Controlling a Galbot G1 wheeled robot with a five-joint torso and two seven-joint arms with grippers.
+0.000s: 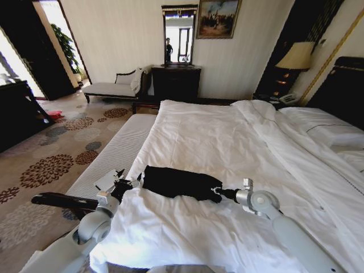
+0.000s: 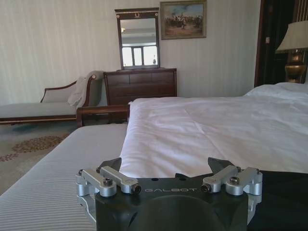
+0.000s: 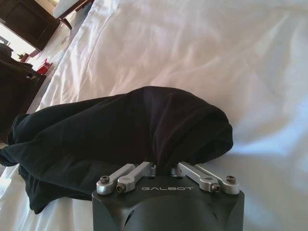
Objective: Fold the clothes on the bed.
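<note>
Hidden: my right gripper (image 3: 163,166) fingertips are buried in black cloth.
Right fingers: drawn together, pinching one end of the T-shirt (image 1: 176,183).
Left fingers: my left gripper (image 1: 128,183) is spread apart at the other end, gripping nothing.
T-shirt: bunched lengthwise, long axis crosswise between both grippers, near the bed (image 1: 227,142) edge.

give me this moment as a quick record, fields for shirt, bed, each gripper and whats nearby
shirt: black T-shirt, bunched into a long strip near the bed's foot edge
bed: white duvet, rumpled
left gripper: at the shirt's left end
right gripper: at the shirt's right end, fingers drawn together into the cloth
nearby: striped bench beside the bed, dark dresser under a mirror
</note>
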